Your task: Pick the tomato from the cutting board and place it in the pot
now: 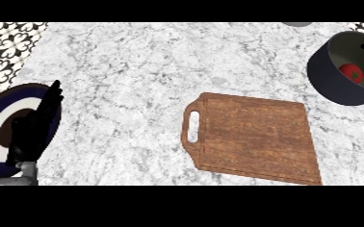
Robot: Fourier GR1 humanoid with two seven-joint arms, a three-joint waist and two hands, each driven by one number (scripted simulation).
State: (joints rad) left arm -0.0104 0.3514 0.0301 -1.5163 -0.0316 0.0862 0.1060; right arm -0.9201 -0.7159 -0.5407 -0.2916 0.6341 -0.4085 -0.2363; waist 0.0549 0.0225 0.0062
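Marble counter in order. Cutting board near-centre, bare, handle slot to left. Pot far right, cut by edge; tomato already inside, so placing looks done. Advise: withdraw w/o nudging pot. Plate at left edge under left hand, fingers straight, holding nothing, resting. Right hand not in view. Grey obj. at far edge, unidentified. Nothing obstructing.

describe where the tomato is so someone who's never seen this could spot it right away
Start from the wooden cutting board on the marble counter and look up and right to the dark pot at the right edge. The tomato sits inside it: the only small red round thing, with a green top.
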